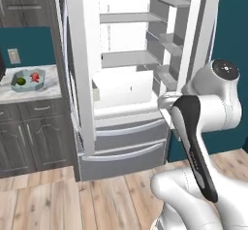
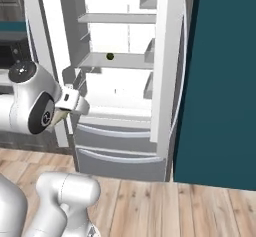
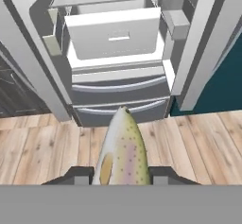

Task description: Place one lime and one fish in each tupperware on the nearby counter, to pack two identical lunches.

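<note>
So the claw point(image 3: 122, 178) is clamped tight on a pale cream fish point(image 3: 122, 152), speckled with a pinkish stripe, sticking straight out between the tips in the hand view. It's held up in front of the open fridge point(image 1: 123, 78), over the wood floor point(image 3: 42, 147). One lime point(image 2: 110, 56) sits alone on a fridge shelf point(image 2: 117, 61). Over on the left, the pale teal tupperware point(image 1: 28, 80) rests on the marble tabletop point(image 1: 29, 92), and it's got another lime point(image 1: 20, 81) and a red-orange fish point(image 1: 35, 76) inside, side by side.
</note>
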